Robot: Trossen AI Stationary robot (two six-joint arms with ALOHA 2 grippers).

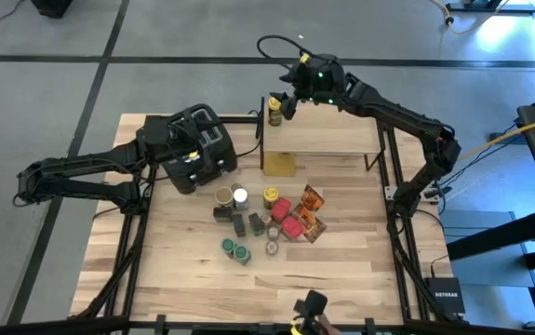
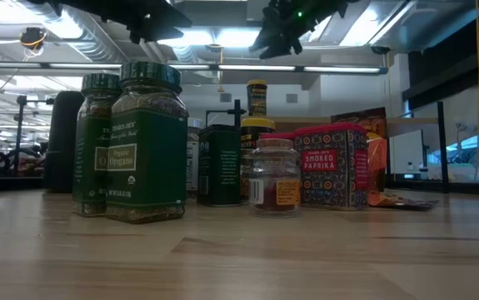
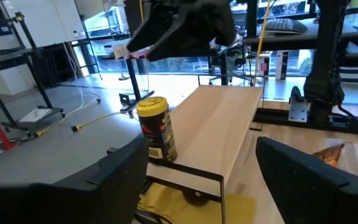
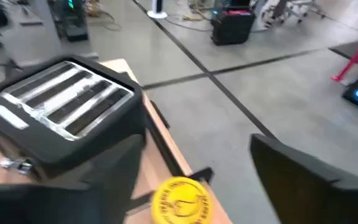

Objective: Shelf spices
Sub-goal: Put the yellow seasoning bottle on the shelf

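The shelf (image 1: pixel 327 140) stands at the table's far side, a pale plank on thin black legs. One yellow-lidded spice jar (image 1: pixel 274 110) stands upright on its far left corner, also seen as the jar (image 3: pixel 155 127). My right gripper (image 1: pixel 287 100) hangs open just above that jar (image 4: pixel 180 200), with its fingers apart on either side and clear of it. My left gripper (image 3: pixel 200 168) is open and raised by the black toaster (image 1: pixel 202 149), facing the shelf. The other spices (image 1: pixel 262 219) stand grouped on the tabletop.
Green-lidded jars (image 2: pixel 146 142), a smoked paprika tin (image 2: pixel 332 167) and orange-brown foil packets (image 1: pixel 312 212) crowd the table's middle. A yellow packet (image 1: pixel 280 164) lies under the shelf. Most of the shelf's plank (image 3: pixel 228 118) is bare. The toaster sits left of the shelf.
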